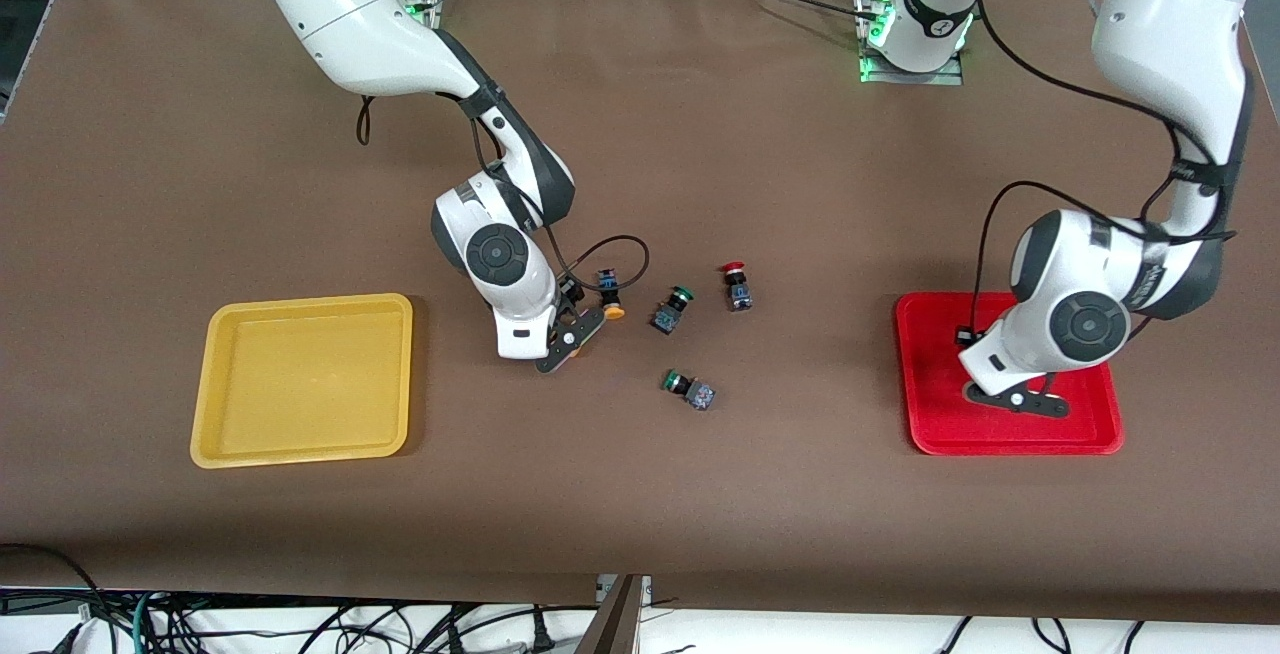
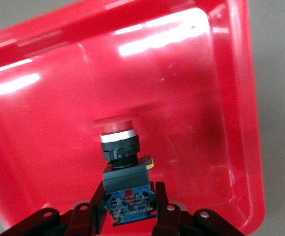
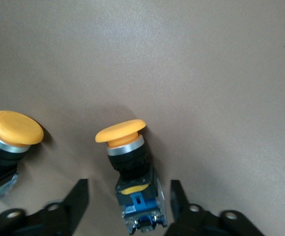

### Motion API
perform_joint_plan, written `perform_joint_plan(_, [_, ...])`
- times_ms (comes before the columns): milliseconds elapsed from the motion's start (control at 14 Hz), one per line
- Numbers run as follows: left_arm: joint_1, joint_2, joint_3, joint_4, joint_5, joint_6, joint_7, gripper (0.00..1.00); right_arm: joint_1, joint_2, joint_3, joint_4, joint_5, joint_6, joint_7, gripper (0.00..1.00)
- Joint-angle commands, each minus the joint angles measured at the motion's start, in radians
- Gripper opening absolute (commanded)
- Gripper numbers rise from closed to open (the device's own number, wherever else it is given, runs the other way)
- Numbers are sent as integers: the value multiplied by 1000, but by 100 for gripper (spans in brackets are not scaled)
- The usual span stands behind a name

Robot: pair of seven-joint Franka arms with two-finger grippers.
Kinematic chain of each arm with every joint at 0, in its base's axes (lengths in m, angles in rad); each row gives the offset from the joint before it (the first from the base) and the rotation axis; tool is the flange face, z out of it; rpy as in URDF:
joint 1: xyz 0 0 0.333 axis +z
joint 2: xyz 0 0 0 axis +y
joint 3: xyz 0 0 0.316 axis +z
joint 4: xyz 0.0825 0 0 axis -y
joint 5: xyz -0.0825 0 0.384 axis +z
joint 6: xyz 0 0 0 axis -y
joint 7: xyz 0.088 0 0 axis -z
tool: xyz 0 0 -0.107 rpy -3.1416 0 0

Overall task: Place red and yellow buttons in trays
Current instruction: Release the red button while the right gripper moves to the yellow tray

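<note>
My left gripper [image 1: 1015, 400] is low over the red tray [image 1: 1085, 434] and shut on the dark body of a red-capped button [image 2: 116, 129]. In the left wrist view the gripper [image 2: 129, 192] holds that button above the tray floor [image 2: 58, 123]. My right gripper [image 1: 572, 334] is open, down at the table between the yellow tray [image 1: 225, 389] and the loose buttons. In the right wrist view its fingers [image 3: 128, 187] straddle a yellow-capped button [image 3: 125, 142] without touching it. A second yellow-capped button [image 3: 9, 132] lies beside it. One yellow-capped button [image 1: 610, 296] shows in the front view. Another red-capped button [image 1: 737, 286] lies mid-table.
Two green-capped buttons [image 1: 672, 309] [image 1: 688, 389] lie on the brown table near the red-capped one, one of them nearer to the front camera. The right arm's cable [image 1: 620, 249] loops over the table by the yellow-capped button.
</note>
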Motion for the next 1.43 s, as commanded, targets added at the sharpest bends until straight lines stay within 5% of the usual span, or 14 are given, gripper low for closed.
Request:
perform_joint_plan(0, [16,10,-11,-38,-87,101,9,9,-4,11,5,18,-2,17,-15,43])
perform_joint_plan(214, [24,15,-9,-91,-125,174,9,13,-23,2,3,23,-3,11,-40,0])
perform_joint_plan(357, [24,16,-9,-91,-128,175,9,19,-61,-4,5,21,0,-13,-108,0])
perform_joint_plan(429, [24,15,-9,-89,-128,174,9,43,-75,-24,3,20,-2,-41,-145,0])
perform_joint_plan(500, [27,9,-9,-83,-128,172,13,78,-89,-50,-1,18,-2,-82,-186,0])
perform_joint_plan(571, [38,-5,-11,-75,-128,168,25,100,-99,-82,-21,20,-3,-133,-223,0])
perform_joint_plan(929, [39,-131,-12,-69,-138,81,23,100,-122,-194,-208,15,3,-346,-581,0])
perform_joint_plan(1071, [33,-178,-21,-68,-172,10,21,100,-162,-178,-262,0,6,-295,-712,0])
perform_joint_plan(1357, [30,-211,-145,-81,-309,-61,-126,100,-299,-83,-250,-29,44,-106,-820,0])
